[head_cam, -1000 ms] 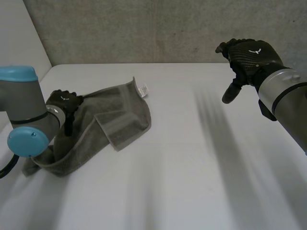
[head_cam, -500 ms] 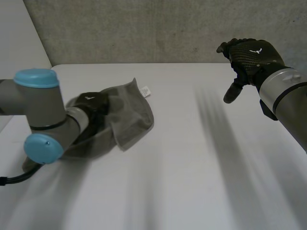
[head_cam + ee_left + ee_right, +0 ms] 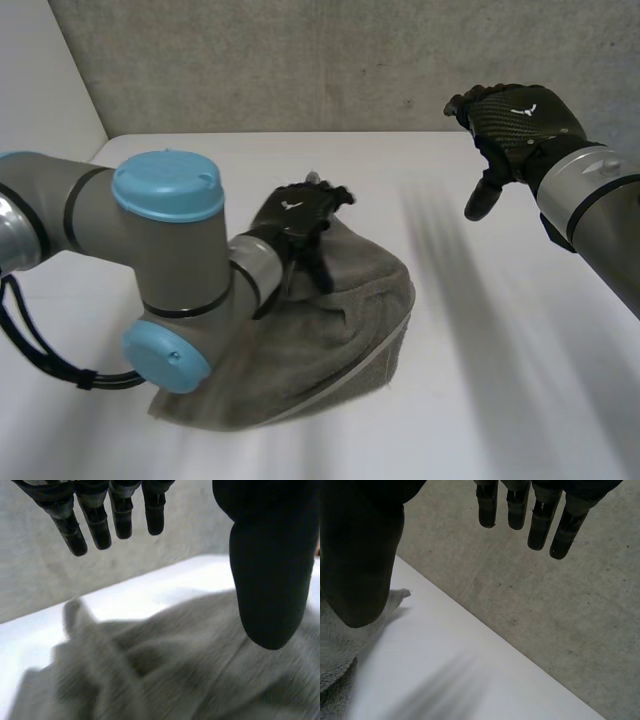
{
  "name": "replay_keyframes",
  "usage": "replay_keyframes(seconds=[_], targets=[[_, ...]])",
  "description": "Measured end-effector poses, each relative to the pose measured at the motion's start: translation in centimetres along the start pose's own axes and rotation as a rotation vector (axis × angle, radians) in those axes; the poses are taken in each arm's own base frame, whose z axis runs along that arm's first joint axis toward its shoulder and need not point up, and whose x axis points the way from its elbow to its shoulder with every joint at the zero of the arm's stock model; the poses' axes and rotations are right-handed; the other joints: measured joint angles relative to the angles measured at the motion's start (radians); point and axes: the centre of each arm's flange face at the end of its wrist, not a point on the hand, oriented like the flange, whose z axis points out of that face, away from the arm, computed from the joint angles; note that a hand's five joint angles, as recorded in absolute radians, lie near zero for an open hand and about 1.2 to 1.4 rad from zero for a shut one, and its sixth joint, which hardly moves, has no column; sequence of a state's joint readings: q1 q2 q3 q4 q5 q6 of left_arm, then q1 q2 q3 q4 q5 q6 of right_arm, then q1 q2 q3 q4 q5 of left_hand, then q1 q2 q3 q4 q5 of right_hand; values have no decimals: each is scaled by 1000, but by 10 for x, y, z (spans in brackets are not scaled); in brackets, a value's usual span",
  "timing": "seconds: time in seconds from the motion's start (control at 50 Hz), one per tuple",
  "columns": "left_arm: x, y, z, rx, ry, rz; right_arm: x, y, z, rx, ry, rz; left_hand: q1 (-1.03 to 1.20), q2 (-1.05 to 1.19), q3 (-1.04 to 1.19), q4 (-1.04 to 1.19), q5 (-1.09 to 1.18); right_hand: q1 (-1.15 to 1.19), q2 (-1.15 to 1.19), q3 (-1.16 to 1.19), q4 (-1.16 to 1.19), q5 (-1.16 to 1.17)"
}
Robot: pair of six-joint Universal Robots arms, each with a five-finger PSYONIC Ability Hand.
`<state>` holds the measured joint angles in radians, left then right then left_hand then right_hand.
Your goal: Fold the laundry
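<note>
Fingers (image 3: 97,527) of the black left hand (image 3: 298,215) are spread, nothing pinched, over the crumpled grey terry towel (image 3: 340,330), now dragged from the left of the white table (image 3: 480,380) to its middle, still bunched and unfolded. The black right hand (image 3: 520,115) is held open, well apart.

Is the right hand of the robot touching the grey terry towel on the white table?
No, the right hand hangs in the air, well apart from the grey terry towel on the white table.

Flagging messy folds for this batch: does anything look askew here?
The grey towel lies bunched in a rumpled heap on the white table, with uneven edges and no clean fold. The left hand is open over it.
</note>
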<state>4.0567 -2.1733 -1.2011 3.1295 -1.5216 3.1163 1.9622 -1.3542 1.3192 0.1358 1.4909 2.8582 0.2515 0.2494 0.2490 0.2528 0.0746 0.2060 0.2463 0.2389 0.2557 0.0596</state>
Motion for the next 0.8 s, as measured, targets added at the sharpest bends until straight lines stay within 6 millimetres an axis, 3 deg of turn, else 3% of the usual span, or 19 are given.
replay_keyframes(seconds=[0.02,0.12,0.2,0.24,0.36,0.48,0.64,0.7,0.8], targets=[[-3,1,-1,-7,-10,7,0,0,0,-1,-2,-3,-10,-10,-10,-10,-8,0,0,0,0,0],[-55,-2,-22,-63,-198,67,-6,8,0,-30,-53,-75,-35,-36,-35,-39,-28,0,0,0,0,0],[-75,-5,-43,-79,-276,70,-11,21,2,-78,-112,-143,-35,-36,-36,-39,-28,21,1,3,0,4],[-81,-5,-57,-89,-300,66,-15,33,4,-121,-162,-185,-35,-36,-35,-39,-28,138,100,104,85,109],[-74,6,-85,-124,-275,55,-24,64,4,-240,-299,-226,-14,-12,-11,-16,-14,472,431,438,418,443],[-57,19,-110,-156,-191,48,-39,82,-10,-301,-451,-189,103,102,102,98,105,622,581,589,570,591],[-31,37,-131,-193,-53,46,-59,89,-39,-268,-623,-156,188,190,191,187,191,564,522,531,514,535],[-26,42,-132,-196,-28,49,-65,94,-46,-245,-665,-158,189,193,194,188,193,428,397,390,379,393],[-24,48,-126,-179,-19,56,-74,105,-49,-213,-685,-173,192,194,195,191,193,396,374,362,349,348]])
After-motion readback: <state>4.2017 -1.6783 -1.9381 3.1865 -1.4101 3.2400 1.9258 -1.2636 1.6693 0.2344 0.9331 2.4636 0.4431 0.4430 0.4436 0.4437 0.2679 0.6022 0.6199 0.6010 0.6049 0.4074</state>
